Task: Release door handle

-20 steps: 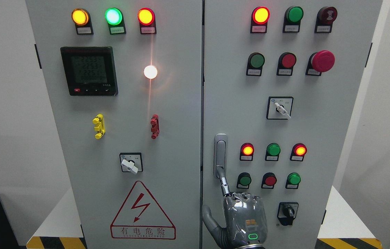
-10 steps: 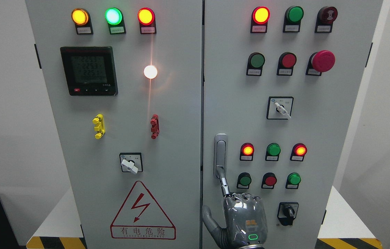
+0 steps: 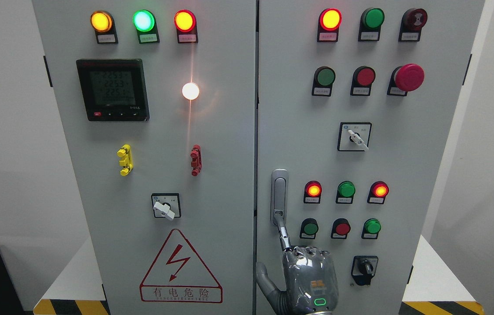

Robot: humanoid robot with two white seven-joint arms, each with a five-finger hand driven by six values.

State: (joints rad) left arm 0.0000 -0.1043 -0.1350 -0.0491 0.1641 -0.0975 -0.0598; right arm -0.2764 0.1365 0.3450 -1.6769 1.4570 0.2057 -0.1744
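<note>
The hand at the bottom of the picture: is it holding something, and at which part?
Nothing is grasped. The right hand only reaches one extended finger up to the lower end of the door handle; the other fingers are curled in.

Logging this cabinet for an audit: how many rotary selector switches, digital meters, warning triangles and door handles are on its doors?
Rotary selector switches on black square plates: 3
Black digital meter: 1
Red warning triangle: 1
Silver door handle: 1
Total: 6
</note>
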